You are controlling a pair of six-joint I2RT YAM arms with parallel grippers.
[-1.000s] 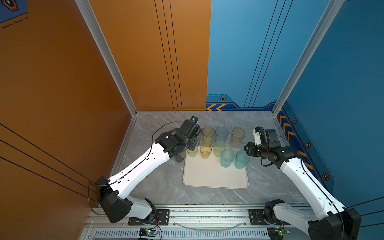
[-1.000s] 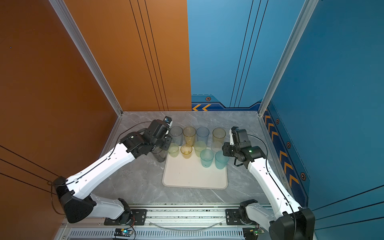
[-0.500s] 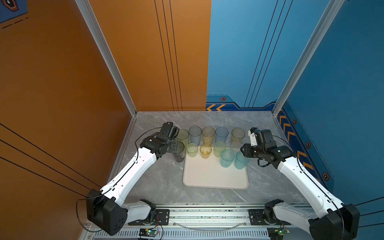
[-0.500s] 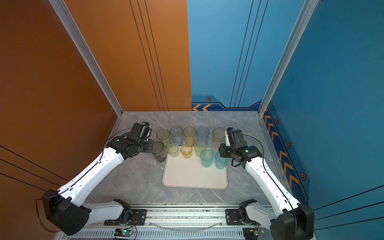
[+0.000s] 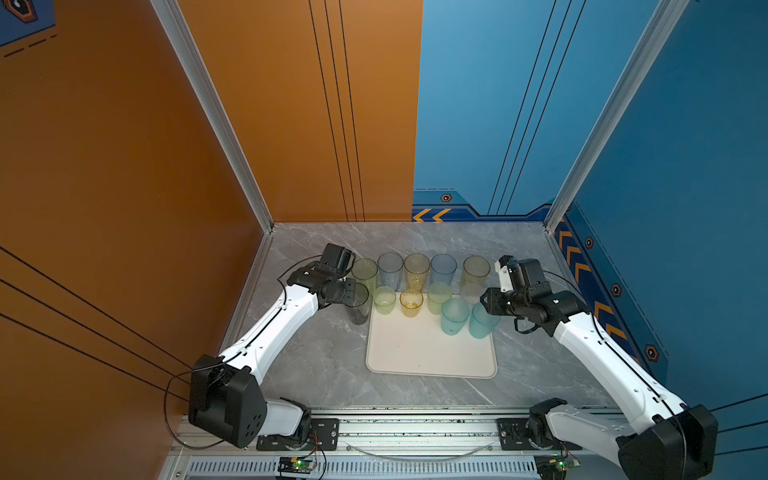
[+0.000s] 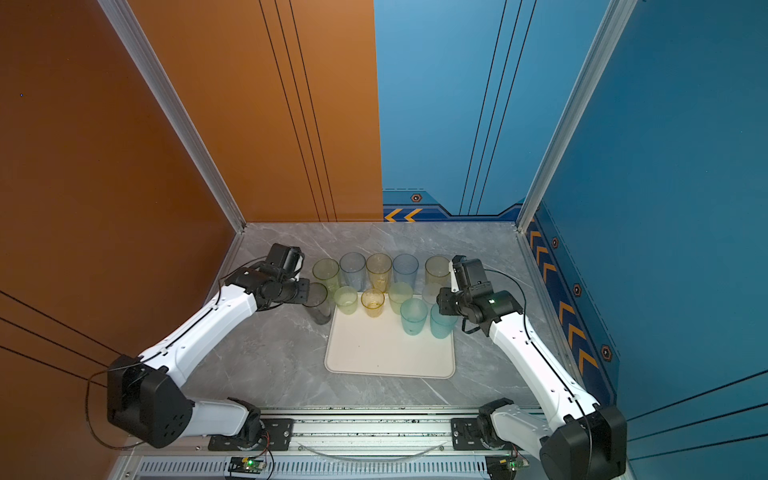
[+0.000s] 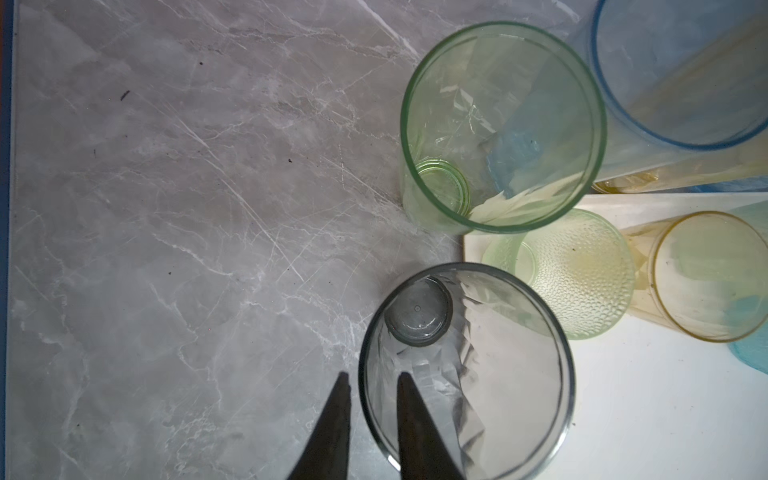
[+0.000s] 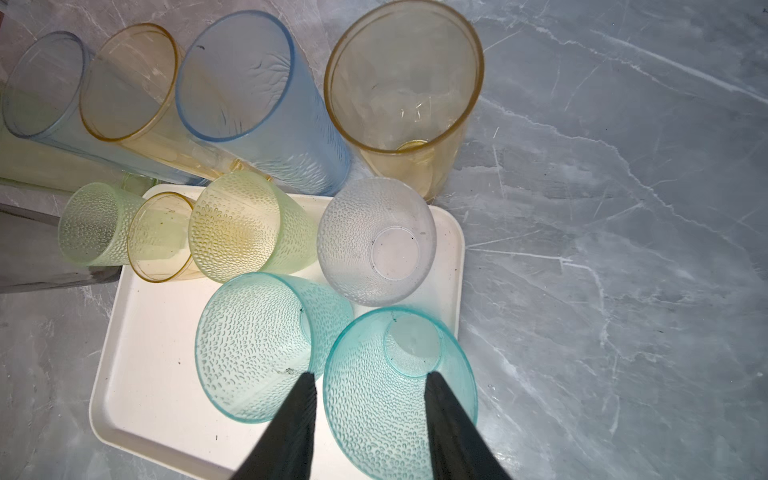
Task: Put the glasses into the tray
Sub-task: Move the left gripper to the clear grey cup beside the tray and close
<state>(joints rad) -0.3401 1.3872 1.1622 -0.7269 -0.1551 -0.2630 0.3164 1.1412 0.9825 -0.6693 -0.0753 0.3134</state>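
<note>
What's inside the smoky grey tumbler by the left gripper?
One finger of the left gripper pokes inside the smoky grey tumbler; otherwise empty, base visible. That finger hides some inner wall.

**Enclosure and work surface.** A grey marble-patterned tabletop (image 5: 324,365) (image 6: 270,353), veined in white, is shown in both top views. Small dark specks (image 7: 124,95) are seen on it in the left wrist view. The surface is bounded by orange wall panels (image 5: 291,124) at the left and back and by blue wall panels (image 5: 685,208) at the back and right. The panels are ruled with thin black lines and joined by aluminium corner posts (image 5: 212,112). Yellow chevrons (image 5: 432,215) and a hexagon emblem (image 5: 446,198) are printed along the blue base. An aluminium rail (image 5: 415,424) is set along the near edge.
</note>
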